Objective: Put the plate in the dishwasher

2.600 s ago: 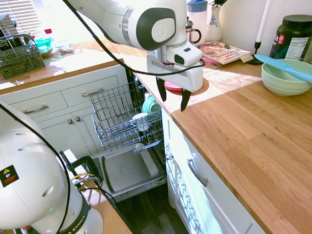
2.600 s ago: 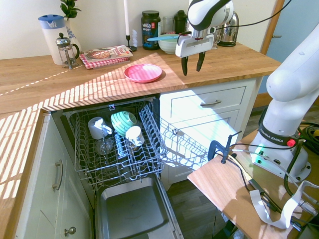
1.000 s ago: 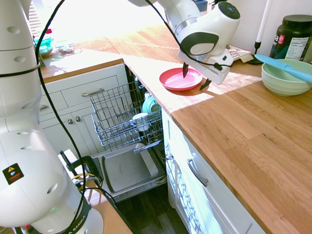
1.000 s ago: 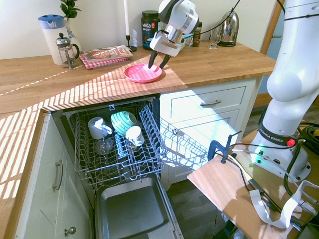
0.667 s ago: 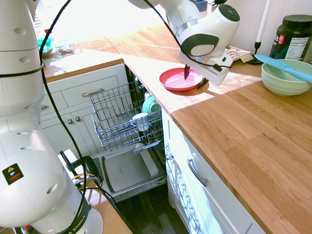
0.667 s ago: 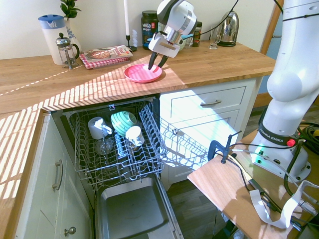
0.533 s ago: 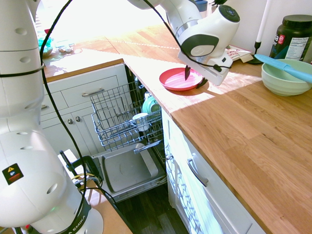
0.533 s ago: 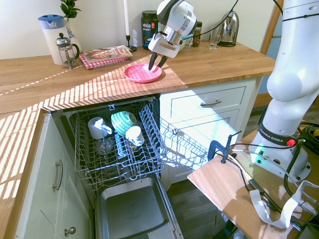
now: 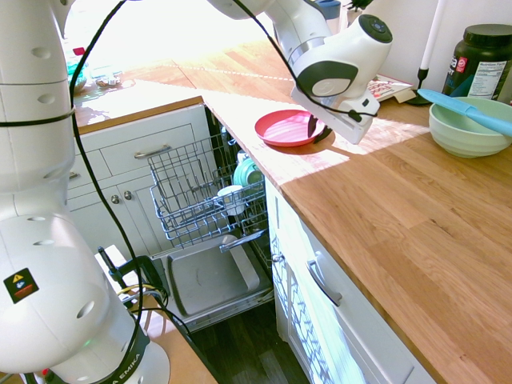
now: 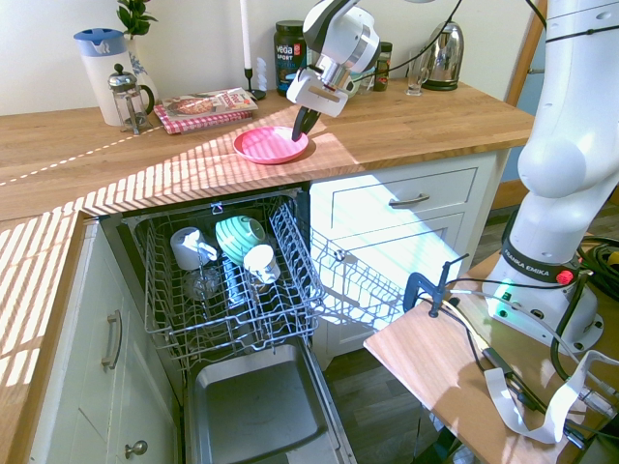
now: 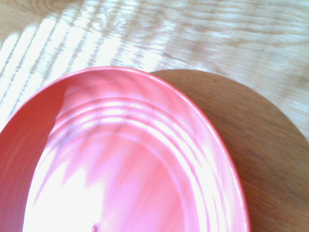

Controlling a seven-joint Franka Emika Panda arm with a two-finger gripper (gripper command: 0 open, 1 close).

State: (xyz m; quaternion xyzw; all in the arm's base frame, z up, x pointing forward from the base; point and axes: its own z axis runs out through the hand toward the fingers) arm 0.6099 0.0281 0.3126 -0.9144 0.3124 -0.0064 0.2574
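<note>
The pink-red plate [image 9: 280, 128] [image 10: 266, 145] sits on the wooden counter just above the open dishwasher [image 10: 232, 290]. My gripper [image 9: 314, 130] [image 10: 301, 126] is shut on the plate's rim on the side nearest the arm, one finger above the rim and one below. In the wrist view the plate [image 11: 120, 169] fills the picture, its gripped edge tipped up with a round shadow on the wood beneath. The dishwasher's grey wire rack [image 9: 196, 192] is pulled out and its door panel [image 10: 256, 411] is folded down.
The rack holds a teal cup [image 10: 239, 237] and white mugs [image 10: 189, 248]. On the counter stand a pale green bowl [image 9: 468, 128] with a blue spatula, a dark tub [image 9: 484, 60], a magazine [image 10: 208, 104], a coffee press [image 10: 131, 97] and a kettle [image 10: 440, 43].
The fingers have closed from wide open onto the plate's rim. The plate has shifted slightly along the counter, away from the arm, and its gripped edge has tipped up.
</note>
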